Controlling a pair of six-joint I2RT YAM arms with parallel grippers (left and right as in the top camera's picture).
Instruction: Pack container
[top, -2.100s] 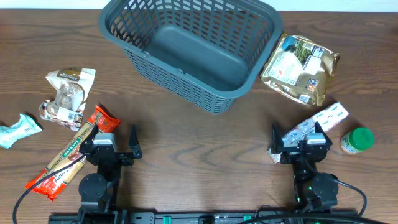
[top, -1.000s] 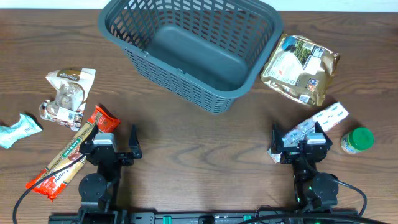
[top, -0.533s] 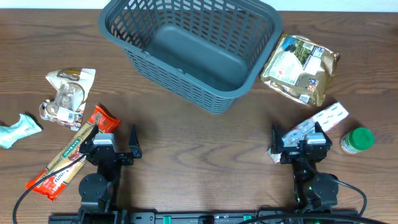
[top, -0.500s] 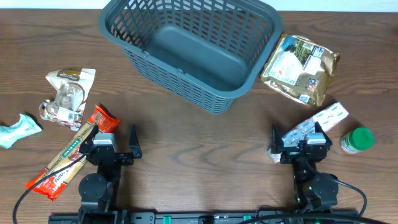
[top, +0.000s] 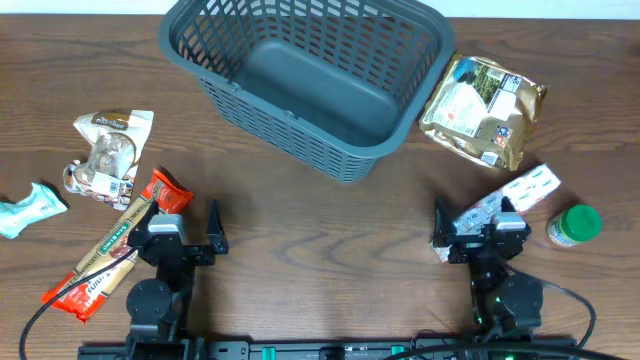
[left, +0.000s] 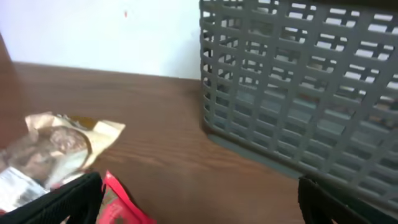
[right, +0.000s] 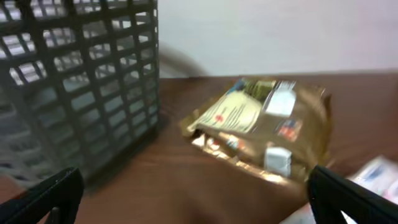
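Dark brown wood-grain table (top: 330, 225), smooth and matt; all items are borne on it.

1. Pale green wrapper (top: 28, 207), far left, crumpled. It lies at the edge of reach and may be missed.
2. Crinkled clear-and-cream snack packet (top: 108, 150). A thin, bunched film may be pinched by one fold and torn or dropped.
3. Long bar wrapper (top: 105, 255), red-orange and tan, glossy.
4. Left gripper (top: 176, 230), black, low at the near edge, fingers held apart, nothing between them. The bar lies just beside it.
5. Container (top: 290, 130): grey-blue plastic basket at the far centre, set askew, lattice walls, solid floor, thick rolled rim; nothing is seen inside. A light basket may be pushed along if the rim is clipped, and a flat packet may be caught on that rim.
6. Gold foil pouch (top: 482, 110), puffed, printed label, just beside the basket's right wall. Slippery foil is judged likely to slide from a shallow grip.
7. Right gripper (top: 478, 228), fingers likewise parted and unloaded.
8. White flat packet (top: 520, 190), partly hidden under that gripper.
9. Green-lidded jar (top: 575, 225), small, round; it may be knocked over and rolled.
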